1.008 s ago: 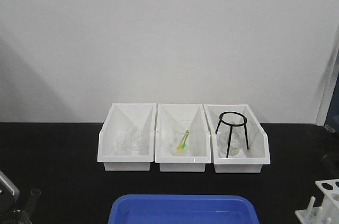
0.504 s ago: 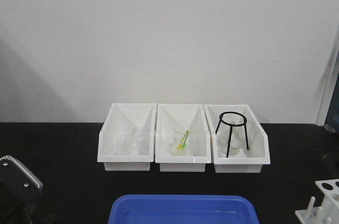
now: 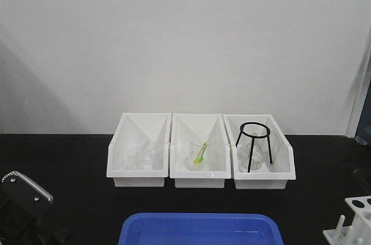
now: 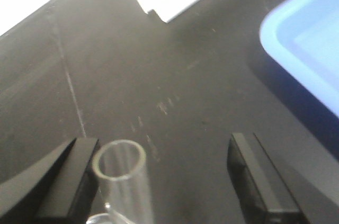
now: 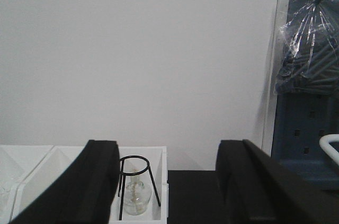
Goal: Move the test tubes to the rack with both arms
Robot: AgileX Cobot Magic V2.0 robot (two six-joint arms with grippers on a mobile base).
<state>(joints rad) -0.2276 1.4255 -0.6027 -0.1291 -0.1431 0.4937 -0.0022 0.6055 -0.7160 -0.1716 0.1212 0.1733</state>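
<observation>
Spanning the whole scene, the black bench [image 3: 69,158] carries a blue tray [image 3: 197,227] at the near edge, with three white bins [image 3: 200,181] in a row behind it. The white rack [image 3: 356,210] stands at the far right corner, well apart from the left arm [image 3: 23,198] low on the opposite side.

The right end effector [image 5: 169,181] is held level, facing the wall, spread wide with nothing between its fingers. The left end effector [image 4: 159,181] is also spread wide and looks down on the bench.

One test tube [image 4: 119,160] rises between its fingers, just beside or touching the left one and well apart from the right. The open mouth faces the wrist camera, so the tube's long axis runs roughly along the end effector's approach, most likely upright. What holds its base is cut off at the frame edge.

The tube is probably light, stiff, smooth and breakable, so a gentle squeeze suits it. A grip a little below the rim, across the width, would keep it vertical for the rack holes. Centring it between the fingers first should prevent it being knocked sideways.
</observation>
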